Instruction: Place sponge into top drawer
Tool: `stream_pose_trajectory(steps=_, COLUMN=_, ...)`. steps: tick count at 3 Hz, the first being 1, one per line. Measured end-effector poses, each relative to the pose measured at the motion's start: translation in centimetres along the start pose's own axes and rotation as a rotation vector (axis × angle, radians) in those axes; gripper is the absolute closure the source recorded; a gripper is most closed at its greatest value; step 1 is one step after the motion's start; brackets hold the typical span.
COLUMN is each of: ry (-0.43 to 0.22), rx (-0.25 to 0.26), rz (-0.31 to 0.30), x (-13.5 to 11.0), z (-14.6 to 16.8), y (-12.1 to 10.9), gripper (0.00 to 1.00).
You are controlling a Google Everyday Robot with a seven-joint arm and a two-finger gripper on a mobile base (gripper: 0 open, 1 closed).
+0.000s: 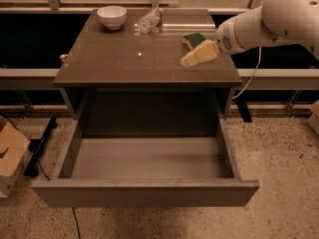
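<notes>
The sponge [193, 39], yellow with a dark green top, lies on the right rear part of the brown cabinet table [124, 59]. My gripper [189, 59], cream-coloured, hangs over the table's right side, just in front of the sponge and partly covering its near edge; I cannot tell if it touches it. The white arm [269, 19] reaches in from the upper right. The top drawer [144, 193] is pulled wide open below the table, its grey inside bare.
A white bowl [111, 16] stands at the table's back left. A clear plastic bottle [148, 20] lies at the back middle. A cardboard box [9, 156] sits on the speckled floor at the left. A rail runs behind the table.
</notes>
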State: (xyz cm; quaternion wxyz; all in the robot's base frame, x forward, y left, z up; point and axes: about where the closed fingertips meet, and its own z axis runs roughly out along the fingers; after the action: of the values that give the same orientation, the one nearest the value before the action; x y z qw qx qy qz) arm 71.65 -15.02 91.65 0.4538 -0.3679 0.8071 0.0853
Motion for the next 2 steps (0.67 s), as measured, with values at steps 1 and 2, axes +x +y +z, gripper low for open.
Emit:
stream_pose_trajectory(steps=1, ry=-0.016, rx=-0.014, rz=0.03, x=-0.2, z=3.8, y=-2.1, gripper=0.0)
stream_pose_trajectory(steps=2, ry=-0.014, rx=-0.008, rz=0.07, x=0.6, z=7.1, y=-5.3, gripper=0.0)
